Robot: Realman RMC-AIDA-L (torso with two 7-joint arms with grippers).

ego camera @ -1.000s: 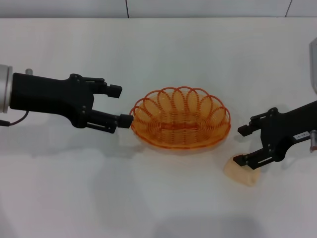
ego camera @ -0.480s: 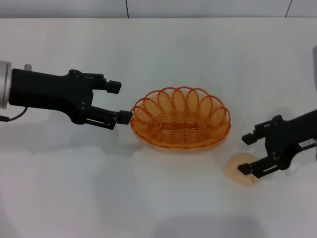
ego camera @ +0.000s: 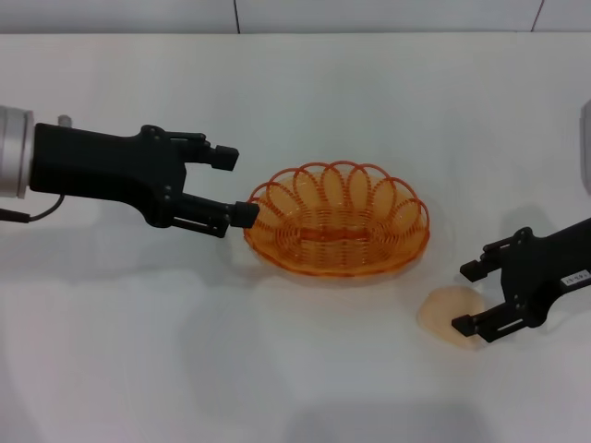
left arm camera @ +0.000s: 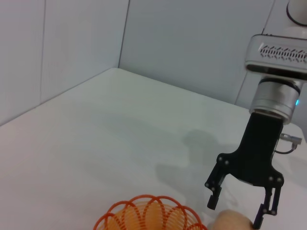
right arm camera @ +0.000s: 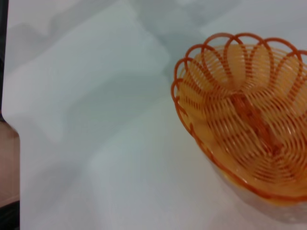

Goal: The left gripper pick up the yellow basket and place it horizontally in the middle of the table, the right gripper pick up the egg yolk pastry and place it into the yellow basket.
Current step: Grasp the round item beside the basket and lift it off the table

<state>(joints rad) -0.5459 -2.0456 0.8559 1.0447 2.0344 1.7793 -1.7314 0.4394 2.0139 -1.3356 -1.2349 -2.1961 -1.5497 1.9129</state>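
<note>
The yellow basket (ego camera: 337, 221) lies on the white table (ego camera: 295, 92) near its middle, long side running left to right. My left gripper (ego camera: 238, 186) is open at the basket's left end, its nearer fingertip at the rim. The egg yolk pastry (ego camera: 441, 312) lies on the table to the front right of the basket. My right gripper (ego camera: 465, 297) is open over the pastry's right part, one finger across it. The left wrist view shows the right gripper (left arm camera: 235, 214) above the pastry (left arm camera: 232, 223) and the basket rim (left arm camera: 148, 213). The right wrist view shows the basket (right arm camera: 244, 129).
A grey object (ego camera: 585, 138) shows at the table's right edge. A wall runs along the table's far edge (ego camera: 295, 18). Bare tabletop lies in front of the basket and behind it.
My left gripper has moved a little right, closer to the basket's left rim. My right gripper has slid toward the front right, uncovering more of the pastry. Basket and pastry have stayed put.
</note>
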